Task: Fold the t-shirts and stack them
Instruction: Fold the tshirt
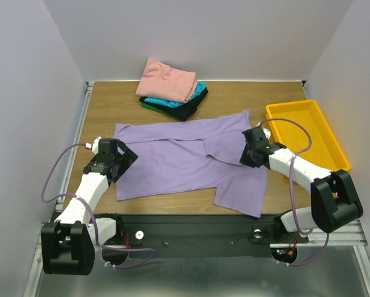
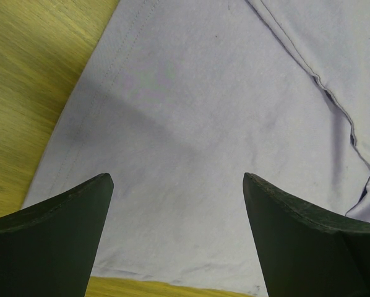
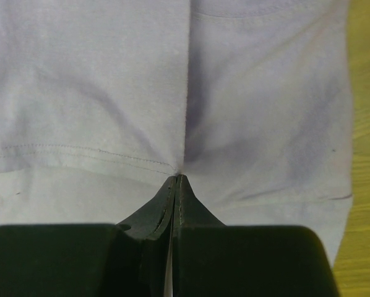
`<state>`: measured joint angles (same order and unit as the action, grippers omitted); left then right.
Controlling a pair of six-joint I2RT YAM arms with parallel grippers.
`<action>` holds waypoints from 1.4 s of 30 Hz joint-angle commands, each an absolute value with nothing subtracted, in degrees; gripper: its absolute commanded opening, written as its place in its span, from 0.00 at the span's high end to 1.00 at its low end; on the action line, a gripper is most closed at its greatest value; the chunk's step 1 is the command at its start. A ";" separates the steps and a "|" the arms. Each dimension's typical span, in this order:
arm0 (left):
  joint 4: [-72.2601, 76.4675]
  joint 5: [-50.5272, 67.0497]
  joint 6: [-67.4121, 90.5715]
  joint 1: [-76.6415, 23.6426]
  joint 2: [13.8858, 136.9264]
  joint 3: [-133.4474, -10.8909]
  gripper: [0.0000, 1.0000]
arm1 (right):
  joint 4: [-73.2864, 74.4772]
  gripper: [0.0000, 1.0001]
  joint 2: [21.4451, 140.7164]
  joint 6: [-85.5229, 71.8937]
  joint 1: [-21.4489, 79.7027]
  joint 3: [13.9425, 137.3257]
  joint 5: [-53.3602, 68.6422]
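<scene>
The light purple t-shirt (image 1: 172, 161) lies spread on the wooden table, partly folded, with one sleeve hanging toward the front edge. My left gripper (image 1: 126, 159) is open just above the shirt's left edge; in the left wrist view the gripper (image 2: 179, 185) has flat cloth (image 2: 191, 111) between its spread fingers. My right gripper (image 1: 250, 158) is shut at the shirt's right side; in the right wrist view the gripper (image 3: 177, 179) pinches the cloth (image 3: 86, 93), and a crease runs up from the tips. Folded shirts are stacked at the back: salmon-pink (image 1: 167, 79) on teal (image 1: 196, 94), black (image 1: 185, 110) and green (image 1: 149, 105).
A yellow plastic tray (image 1: 305, 127) stands at the right, close behind my right arm. Bare wood table shows left of the shirt (image 2: 30, 74) and to its right (image 3: 367, 124). White walls enclose the table on three sides.
</scene>
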<state>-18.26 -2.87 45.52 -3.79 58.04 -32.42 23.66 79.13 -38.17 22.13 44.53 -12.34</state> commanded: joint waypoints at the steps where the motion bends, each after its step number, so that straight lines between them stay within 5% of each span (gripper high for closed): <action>1: -17.49 -3.60 45.26 -4.13 57.30 -32.52 0.02 | 27.86 1.00 78.14 -39.11 21.97 45.44 -17.83; 11: -16.96 -3.95 45.18 -4.13 58.62 -32.78 0.02 | 30.76 0.99 80.68 -40.17 21.97 45.88 -22.14; 15: -17.14 -4.57 45.53 -4.13 58.54 -33.92 0.02 | 32.16 0.91 79.98 -39.47 21.97 46.93 -22.94; 21: -14.07 -4.48 46.32 -4.13 59.59 -35.77 0.02 | 32.43 0.29 78.05 -36.74 21.97 52.19 -19.87; 22: -13.28 -4.13 46.14 -4.13 59.94 -36.73 0.01 | 32.34 0.02 78.13 -36.30 21.97 53.25 -19.95; 28: -8.79 -4.04 44.04 -4.04 68.89 -46.20 0.02 | 30.15 0.00 84.36 -33.40 21.97 62.83 -23.29; 42: -0.97 4.04 36.21 -3.78 102.64 -64.41 0.02 | 21.27 0.00 111.43 -29.62 17.85 80.94 -10.12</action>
<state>-2.70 1.67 39.31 -3.75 98.28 -60.64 24.80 108.09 -30.37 20.36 78.24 -14.17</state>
